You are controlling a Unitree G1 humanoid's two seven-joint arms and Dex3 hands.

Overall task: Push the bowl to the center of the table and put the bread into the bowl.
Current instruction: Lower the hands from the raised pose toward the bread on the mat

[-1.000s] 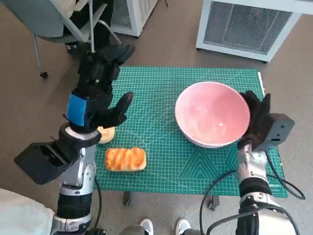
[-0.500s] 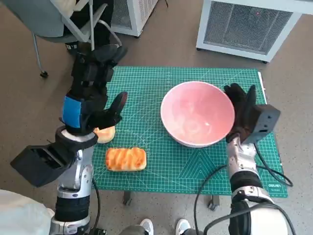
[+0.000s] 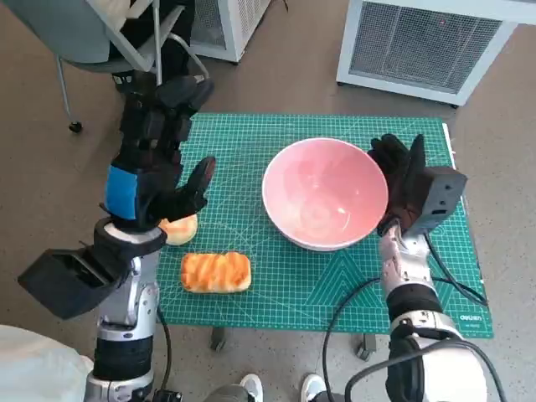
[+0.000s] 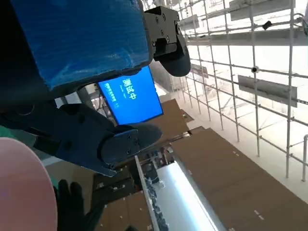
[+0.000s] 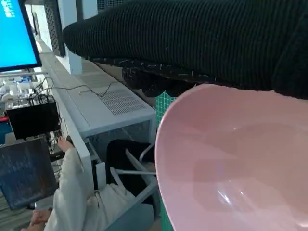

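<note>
Bread (image 3: 215, 272) near table (image 3: 276, 285) corner, round bun (image 3: 179, 229) beside it

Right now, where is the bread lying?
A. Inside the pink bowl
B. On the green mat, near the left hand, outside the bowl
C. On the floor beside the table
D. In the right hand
B: the bread lies on the green mat below the left hand, while the pink bowl holds nothing.
</note>
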